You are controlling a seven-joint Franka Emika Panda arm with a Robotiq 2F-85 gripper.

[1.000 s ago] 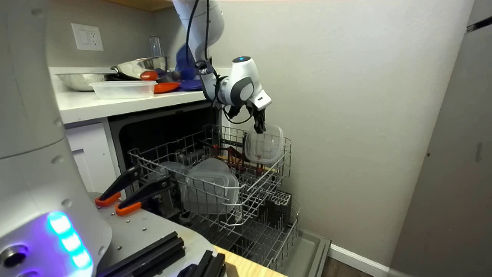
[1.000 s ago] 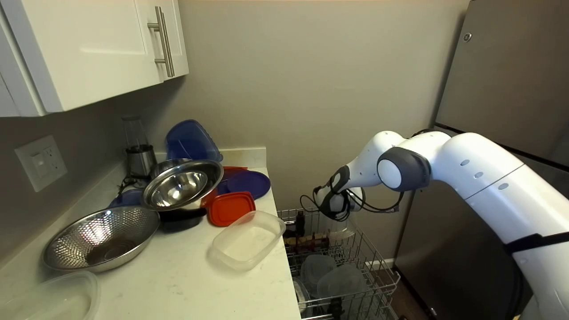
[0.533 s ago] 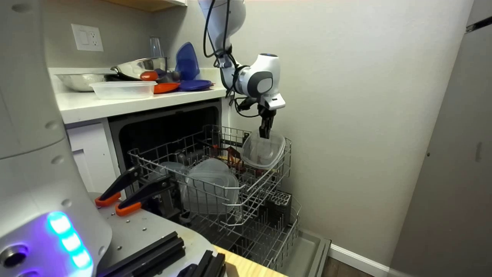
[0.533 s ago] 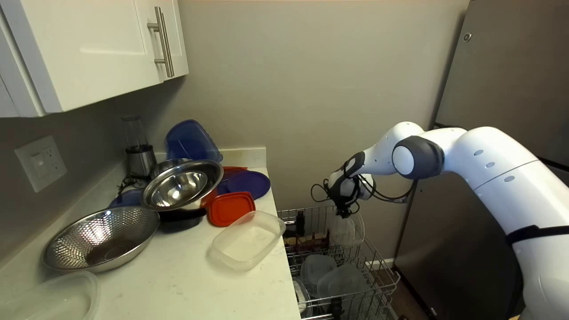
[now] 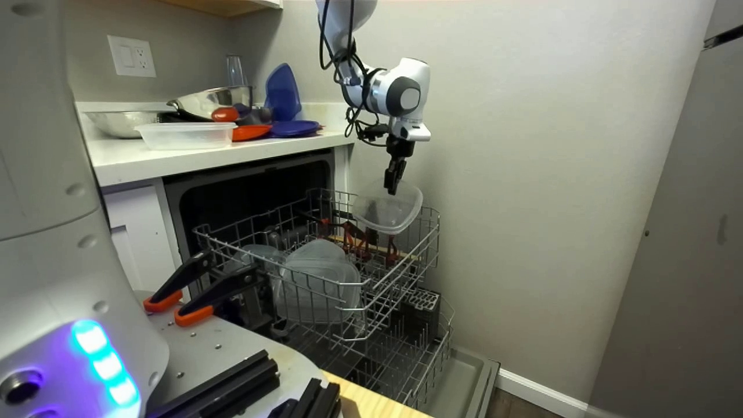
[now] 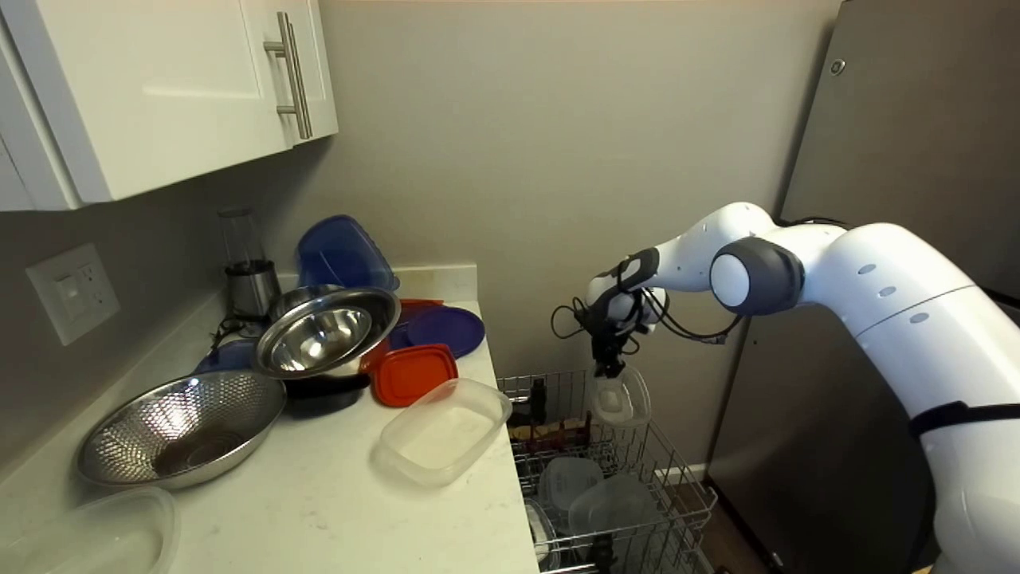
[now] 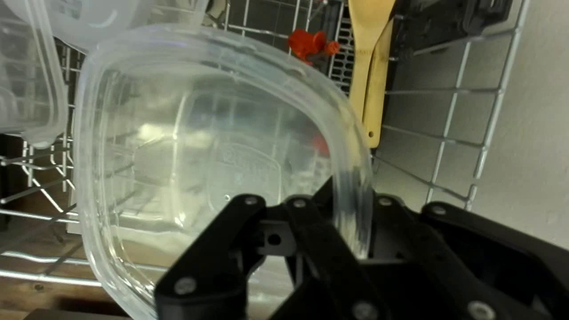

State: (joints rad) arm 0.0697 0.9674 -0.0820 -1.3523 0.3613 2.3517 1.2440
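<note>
Clear plastic tub point(image 5: 388, 211) hangs at a tilt over the upper dish rack point(image 5: 350, 283), one side of its rim pinched in the end effector point(image 5: 391, 187), so the grip's narrow. Can't tell if it's touching the rack. Looks like thin plastic, so my guess is light, a bit bendy, slippery if wet, not very breakable; rim's the best grab spot imo. More clear tubs point(image 5: 319, 273) and a wooden spoon point(image 7: 363, 62) sit in the rack, plus there's a red lid point(image 6: 414, 375) on the counter point(image 6: 319, 510).
</note>
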